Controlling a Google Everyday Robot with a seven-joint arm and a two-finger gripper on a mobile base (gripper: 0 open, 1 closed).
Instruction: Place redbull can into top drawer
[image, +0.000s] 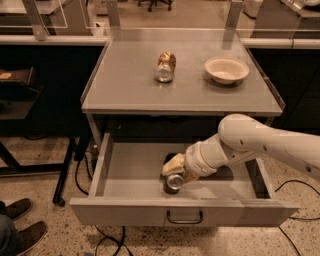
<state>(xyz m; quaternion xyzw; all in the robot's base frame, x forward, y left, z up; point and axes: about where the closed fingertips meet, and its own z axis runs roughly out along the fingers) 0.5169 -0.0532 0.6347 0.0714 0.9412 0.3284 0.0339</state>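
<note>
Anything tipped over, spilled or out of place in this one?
One thing: the brown-and-gold can lies on its side on the tabletop, left of the bowl. Otherwise normal: the gripper is inside the open top drawer, holding the redbull can.

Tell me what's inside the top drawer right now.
Inside the top drawer: the gripper and the redbull can, shiny end toward the camera. The arm covers the drawer floor behind them.
</note>
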